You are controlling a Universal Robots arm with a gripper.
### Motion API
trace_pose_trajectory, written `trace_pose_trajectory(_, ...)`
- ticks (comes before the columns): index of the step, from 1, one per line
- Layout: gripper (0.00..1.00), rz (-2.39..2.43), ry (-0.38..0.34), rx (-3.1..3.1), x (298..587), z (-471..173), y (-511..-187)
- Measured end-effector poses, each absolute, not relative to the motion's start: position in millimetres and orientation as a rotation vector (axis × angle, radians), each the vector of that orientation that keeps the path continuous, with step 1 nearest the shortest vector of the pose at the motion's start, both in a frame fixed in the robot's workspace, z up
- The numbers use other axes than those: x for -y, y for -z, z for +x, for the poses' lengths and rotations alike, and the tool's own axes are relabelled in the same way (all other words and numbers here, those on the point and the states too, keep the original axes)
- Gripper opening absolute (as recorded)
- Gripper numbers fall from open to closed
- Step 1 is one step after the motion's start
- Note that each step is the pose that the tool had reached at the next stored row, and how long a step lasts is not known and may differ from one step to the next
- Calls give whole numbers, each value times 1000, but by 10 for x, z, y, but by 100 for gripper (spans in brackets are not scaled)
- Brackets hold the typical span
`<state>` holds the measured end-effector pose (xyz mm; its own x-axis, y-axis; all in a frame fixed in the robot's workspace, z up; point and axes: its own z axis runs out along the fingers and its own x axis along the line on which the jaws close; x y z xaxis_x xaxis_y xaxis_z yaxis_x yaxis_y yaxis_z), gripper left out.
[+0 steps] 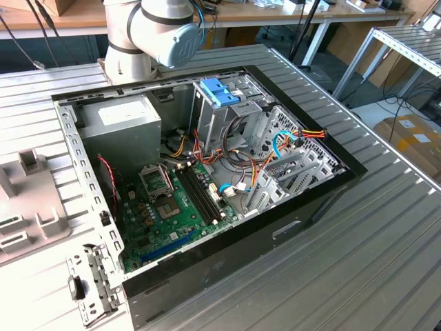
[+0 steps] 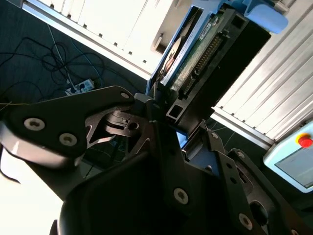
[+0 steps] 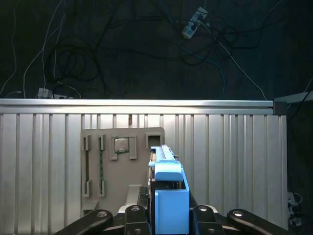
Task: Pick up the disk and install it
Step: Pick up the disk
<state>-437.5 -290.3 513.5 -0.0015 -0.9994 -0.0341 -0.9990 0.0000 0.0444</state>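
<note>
Tool (image 3: 167, 215) clenched on the disk (image 3: 168, 193), held edge-on above the ribbed worktop (image 3: 234, 161) and a grey fixture plate (image 3: 98, 166); in the exterior view an open computer case (image 1: 303, 207) lies on that worktop.

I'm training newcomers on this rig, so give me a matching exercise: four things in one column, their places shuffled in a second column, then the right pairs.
Things:
1. disk
2. power supply
3. motherboard
4. tray

Places:
a. flat on the floor of the case
b. on the table, outside the case
c. held in the gripper
d. in a corner of the case, near the base of the arm

Pairs: 1-c, 2-d, 3-a, 4-b
</note>
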Motion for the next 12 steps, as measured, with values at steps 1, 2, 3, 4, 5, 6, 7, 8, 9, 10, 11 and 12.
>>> trace_pose_trajectory(1, 36, 2215, 87, 2216, 2904, -4375, -5135)
trace_pose_trajectory(2, 36, 2214, 87, 2216, 2906, -4373, -5135)
trace_pose_trajectory(3, 36, 2214, 87, 2216, 2912, -4372, -5136)
trace_pose_trajectory(4, 36, 2215, 87, 2216, 2916, -4371, -5136)
trace_pose_trajectory(5, 36, 2215, 87, 2216, 2924, -4369, -5135)
trace_pose_trajectory(6, 36, 2215, 87, 2216, 2930, -4366, -5136)
trace_pose_trajectory(7, 36, 2214, 87, 2216, 2934, -4364, -5136)
trace_pose_trajectory(8, 36, 2215, 87, 2216, 2937, -4363, -5136)
trace_pose_trajectory(9, 36, 2215, 87, 2216, 2940, -4361, -5135)
trace_pose_trajectory(10, 36, 2215, 87, 2216, 2943, -4358, -5135)
trace_pose_trajectory(11, 36, 2215, 87, 2216, 2947, -4355, -5135)
trace_pose_trajectory(12, 36, 2215, 87, 2216, 2950, -4352, -5135)
